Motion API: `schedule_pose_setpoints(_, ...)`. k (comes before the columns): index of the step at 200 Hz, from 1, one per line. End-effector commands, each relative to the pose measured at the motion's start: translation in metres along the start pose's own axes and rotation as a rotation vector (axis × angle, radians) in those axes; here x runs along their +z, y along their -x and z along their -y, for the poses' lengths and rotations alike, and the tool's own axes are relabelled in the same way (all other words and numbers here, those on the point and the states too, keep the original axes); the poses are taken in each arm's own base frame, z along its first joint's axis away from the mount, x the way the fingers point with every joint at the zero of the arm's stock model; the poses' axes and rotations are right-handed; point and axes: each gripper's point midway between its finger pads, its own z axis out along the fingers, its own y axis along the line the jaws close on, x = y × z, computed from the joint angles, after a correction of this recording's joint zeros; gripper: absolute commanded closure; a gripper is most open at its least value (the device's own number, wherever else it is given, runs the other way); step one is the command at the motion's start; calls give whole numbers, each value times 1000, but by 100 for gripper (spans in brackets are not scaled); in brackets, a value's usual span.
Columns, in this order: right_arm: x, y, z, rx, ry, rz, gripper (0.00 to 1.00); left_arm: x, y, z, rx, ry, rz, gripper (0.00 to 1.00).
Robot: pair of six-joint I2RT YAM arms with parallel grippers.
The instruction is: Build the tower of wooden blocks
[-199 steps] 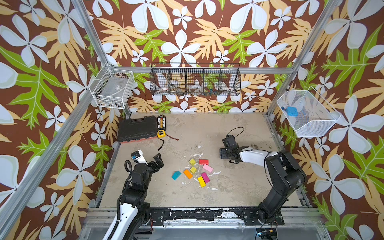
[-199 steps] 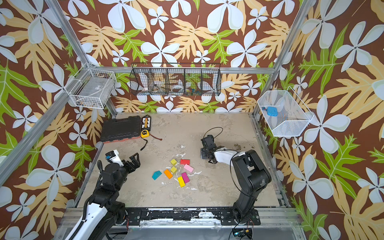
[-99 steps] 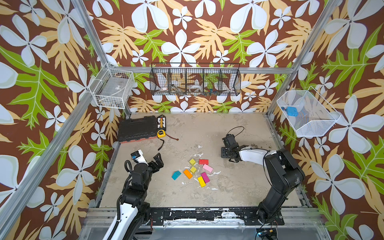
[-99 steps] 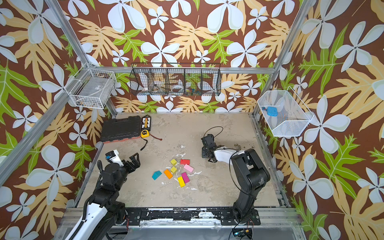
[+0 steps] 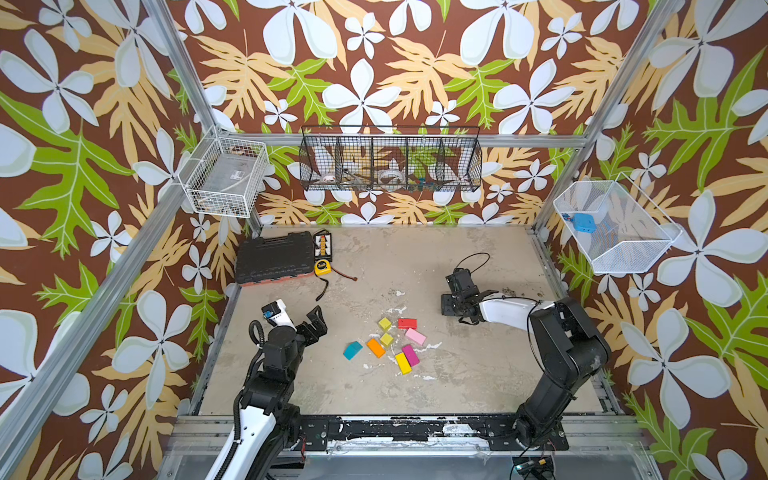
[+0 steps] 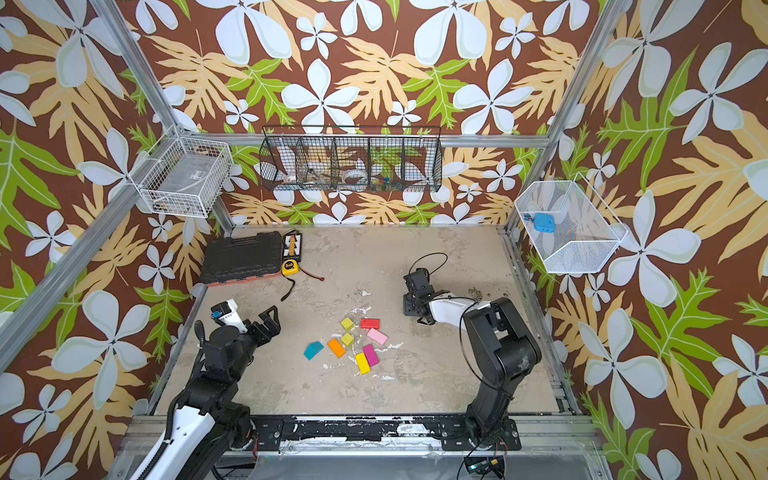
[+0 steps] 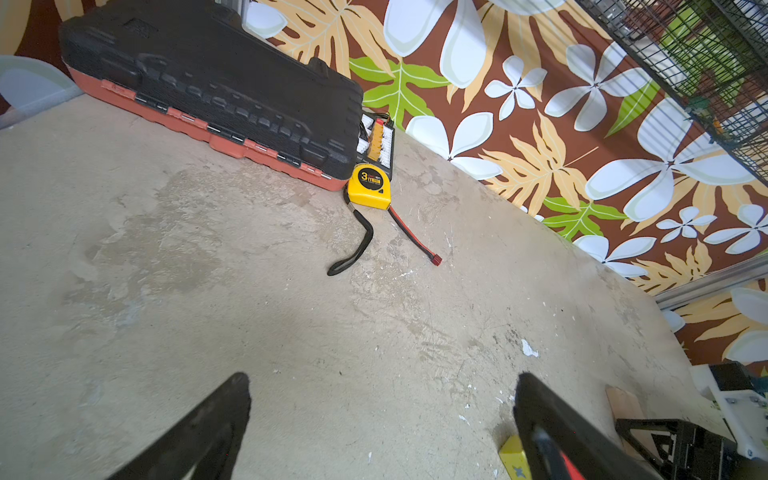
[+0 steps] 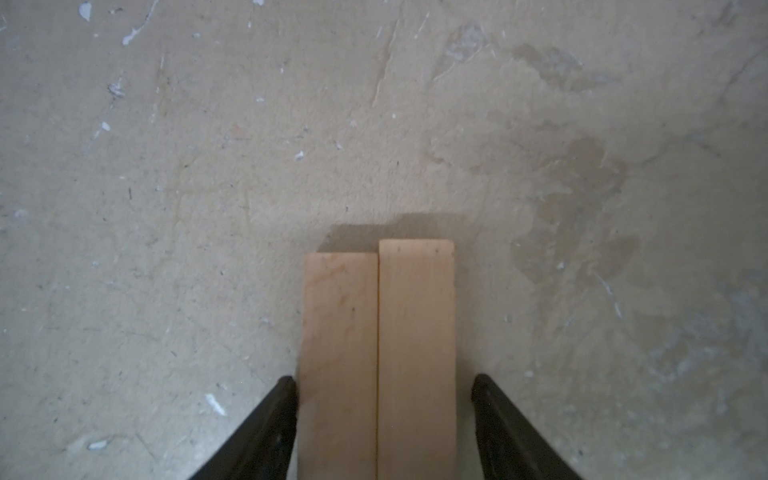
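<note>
- Two tan planks (image 8: 338, 353) lay flat on the worktop (image 8: 166, 208), long edges touching, one end slightly ahead.
- Mid-worktop lay a loose, single-level cluster: a far yellow-green cube (image 5: 385, 323) beside a red brick (image 5: 407, 323), a pink brick (image 5: 415, 336), a near yellow-green cube (image 5: 386, 339), an orange brick (image 5: 375, 348), and a magenta brick (image 5: 410, 355) alongside a yellow brick (image 5: 403, 363).
- A teal roof-shaped piece (image 5: 352, 350) lay at the cluster's left edge, near the orange brick.

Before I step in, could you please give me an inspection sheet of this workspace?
Surface: worn beige tabletop, white flecks.
Job's things: eight coloured blocks loose, none stacked; two tan planks side by side.
Clutter: black tool case, yellow tape measure, connector board.
Grippers: left gripper open, empty; right gripper open, straddling the planks.
Cables: red-tipped lead beside the tape measure; black cable loop at the right wrist.
Surroundings: floral walls; black wire basket, white grid basket, white mesh basket.
</note>
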Motion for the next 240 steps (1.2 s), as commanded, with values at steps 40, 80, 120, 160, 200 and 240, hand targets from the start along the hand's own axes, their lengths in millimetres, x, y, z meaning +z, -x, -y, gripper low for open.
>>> schedule_pose_setpoints(40, -23, -4, 8, 41, 9, 51, 27, 0, 2, 1, -7, -2, 10, 0)
schedule_pose_setpoints(80, -26, -15, 11, 79, 30, 66, 30, 0, 2, 1, -6, -4, 8, 0)
schedule_pose_setpoints(120, -22, -20, 13, 85, 20, 55, 32, 1, 2, 1, -6, -3, 7, 0)
schedule_pose_setpoints(160, -15, -20, 12, 73, 7, 30, 36, 1, 1, 1, -6, -1, 6, 0)
schedule_pose_setpoints(200, -14, -19, 12, 73, 1, 28, 37, 0, 2, 1, -6, -3, 7, 0)
schedule_pose_setpoints(240, -16, -18, 8, 67, 27, 41, 31, 1, 1, 1, -6, -1, 6, 0)
